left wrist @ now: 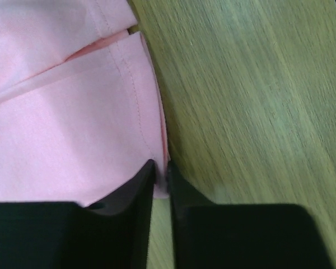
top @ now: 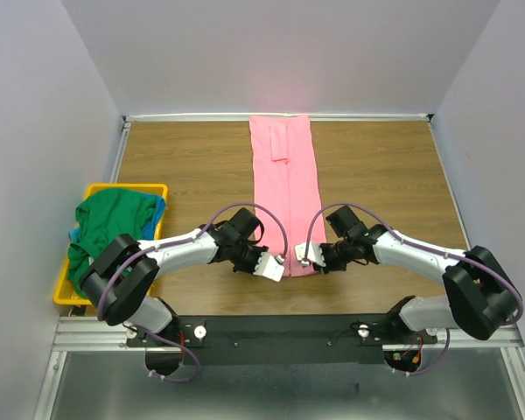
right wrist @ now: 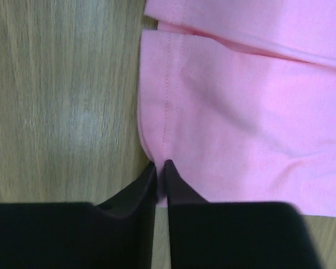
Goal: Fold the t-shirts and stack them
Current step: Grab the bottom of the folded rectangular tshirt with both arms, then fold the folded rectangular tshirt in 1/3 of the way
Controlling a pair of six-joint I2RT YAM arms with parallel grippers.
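Both arms meet at the near end of the table (top: 184,157), on the near hem of the pink t-shirt (top: 284,188). The shirt lies as a long narrow strip down the middle, running from the grippers to the far edge. The left gripper (top: 271,268) has the near left corner, its jaws drawn almost together with only the cloth between them. The right gripper (top: 308,255) pinches the near right corner the same way. Each wrist view shows the stitched hem caught right at the fingertips, so the bite looks shallow. Whether every layer of the fold is in it is hard to tell from these angles.

The step in hand seems to be pulling the shirt by its near hem toward the near edge of the table. To do it well, I judge both corners should move together, level and evenly apart, with the hem taut so the side folds stay tucked. They should travel straight toward the near edge and stay square to it. So thin a pinch could slip if one arm leads.

Toward the far end a folded-in sleeve (top: 280,144) lies on top. Nothing lies on the wood along the path to the near edge. At the left, well apart, the yellow bin (top: 127,186) holds a green t-shirt (top: 109,223) with blue cloth (top: 160,210) beside it.
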